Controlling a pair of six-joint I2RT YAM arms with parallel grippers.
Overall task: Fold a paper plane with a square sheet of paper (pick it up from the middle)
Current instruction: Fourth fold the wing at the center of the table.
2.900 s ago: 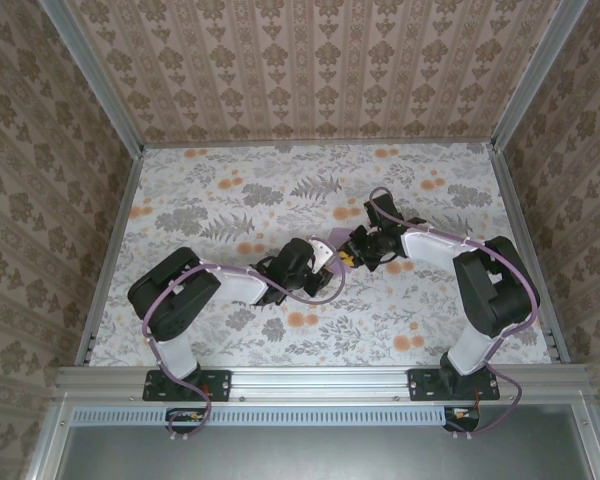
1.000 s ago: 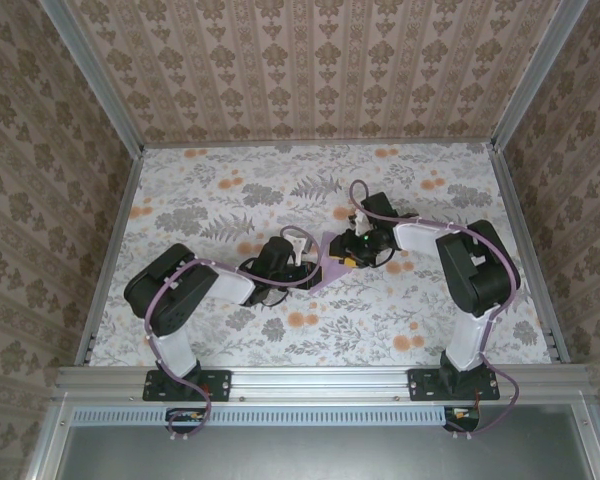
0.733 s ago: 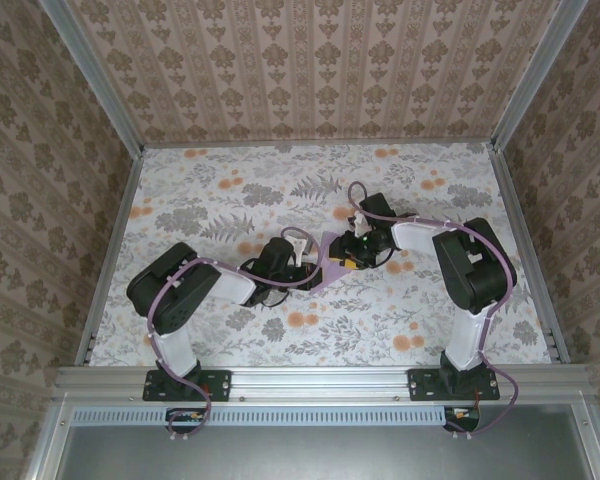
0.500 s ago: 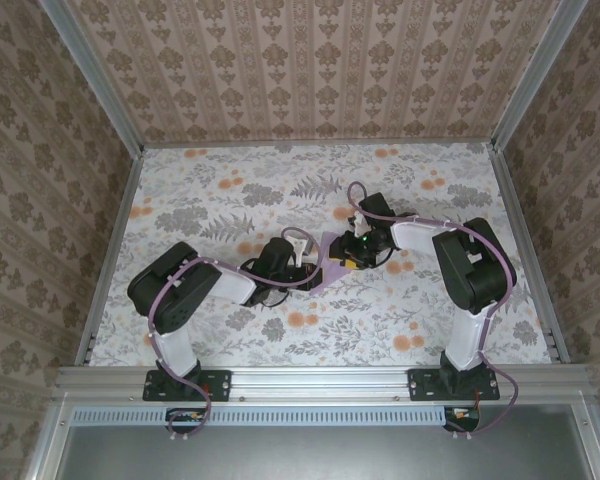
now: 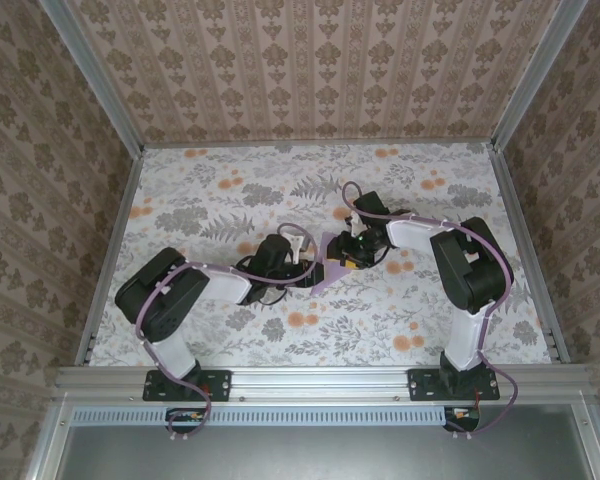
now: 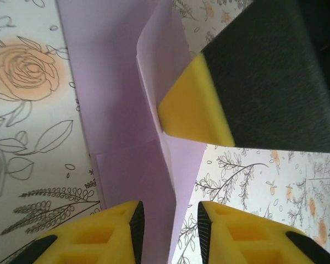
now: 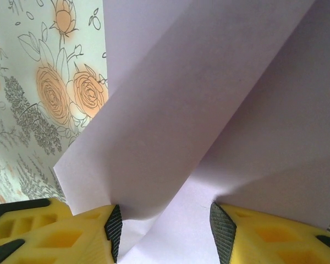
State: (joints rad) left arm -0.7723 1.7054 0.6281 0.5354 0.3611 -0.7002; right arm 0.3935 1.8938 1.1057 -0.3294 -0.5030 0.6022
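My left gripper (image 6: 168,223), jaws apart, straddles the creased square sheet of paper (image 6: 113,104) at centre frame. Beyond it my right gripper (image 7: 162,228), jaws also apart, bears on the raised flap. Risk: with neither clamped, the flap may spring open or the sheet may slide.

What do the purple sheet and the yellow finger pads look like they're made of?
The square sheet of paper: thin matte paper, judging by sharp creases and lifted flaps. The fingertips: matte yellow, probably rubber or foam, with moulded hollows.
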